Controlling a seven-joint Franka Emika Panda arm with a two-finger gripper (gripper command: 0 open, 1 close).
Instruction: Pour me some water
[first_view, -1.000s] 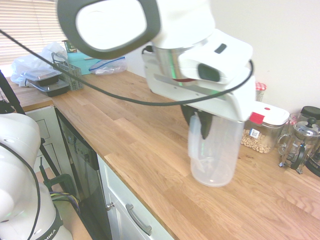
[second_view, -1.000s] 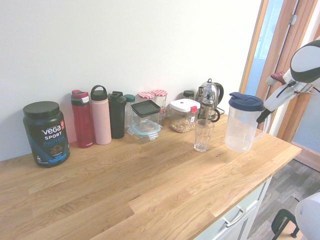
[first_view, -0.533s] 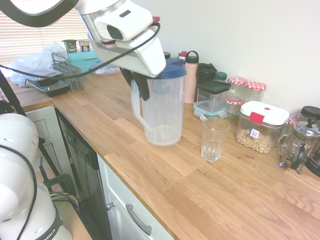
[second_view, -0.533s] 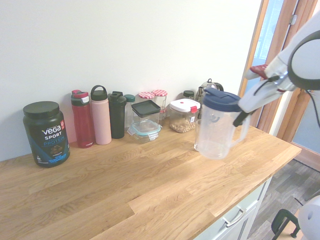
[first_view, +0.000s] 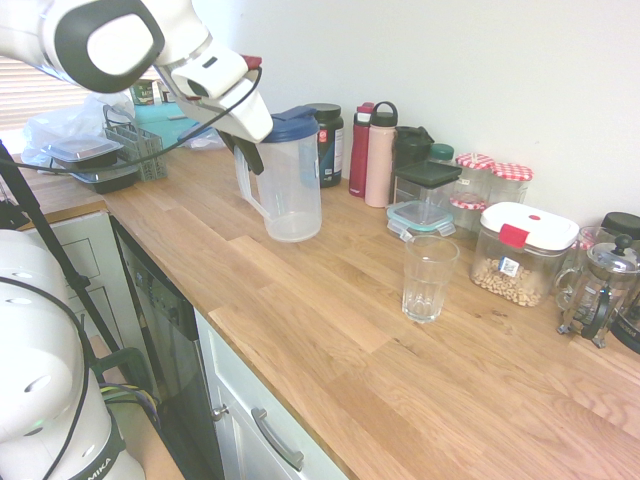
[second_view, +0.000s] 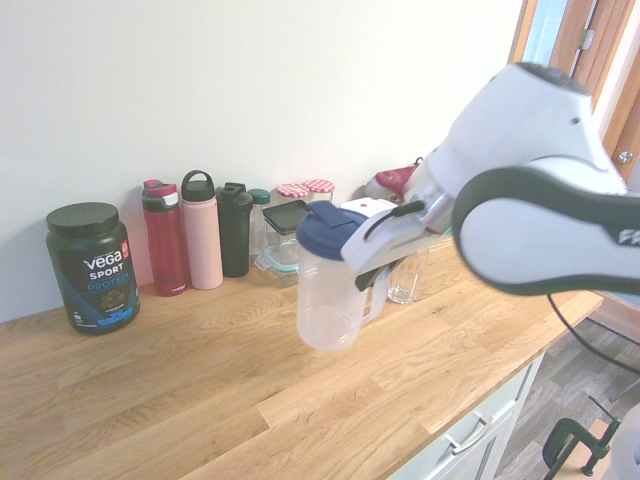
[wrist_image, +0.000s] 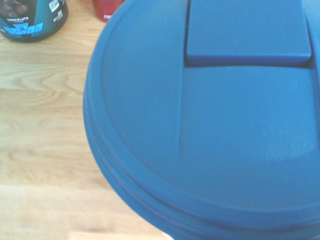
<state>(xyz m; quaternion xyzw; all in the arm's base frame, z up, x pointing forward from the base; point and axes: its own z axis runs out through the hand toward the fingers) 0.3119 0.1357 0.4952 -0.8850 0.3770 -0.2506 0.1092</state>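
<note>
A clear plastic pitcher (first_view: 291, 185) with a blue lid (second_view: 328, 231) hangs slightly tilted just above the wooden counter (first_view: 330, 330), in front of the bottles. My gripper (first_view: 246, 152) is shut on its handle, and in the second exterior view the gripper (second_view: 372, 277) shows at the pitcher's right side. No water shows inside the pitcher. The empty drinking glass (first_view: 428, 277) stands upright on the counter, well apart from the pitcher; in the second exterior view the glass (second_view: 406, 281) is partly hidden behind my arm. The blue lid (wrist_image: 210, 120) fills the wrist view.
Along the wall stand a black protein tub (second_view: 90, 266), a red bottle (second_view: 165, 238), a pink bottle (second_view: 201, 230), a black bottle (second_view: 235, 230), lidded containers (first_view: 424, 200), a nut box (first_view: 520, 255) and a French press (first_view: 600, 290). A dish rack (first_view: 135, 150) sits far left.
The pitcher has been carried in my gripper from beside the glass, past it and along the counter towards the bottles. The glass has not moved.
</note>
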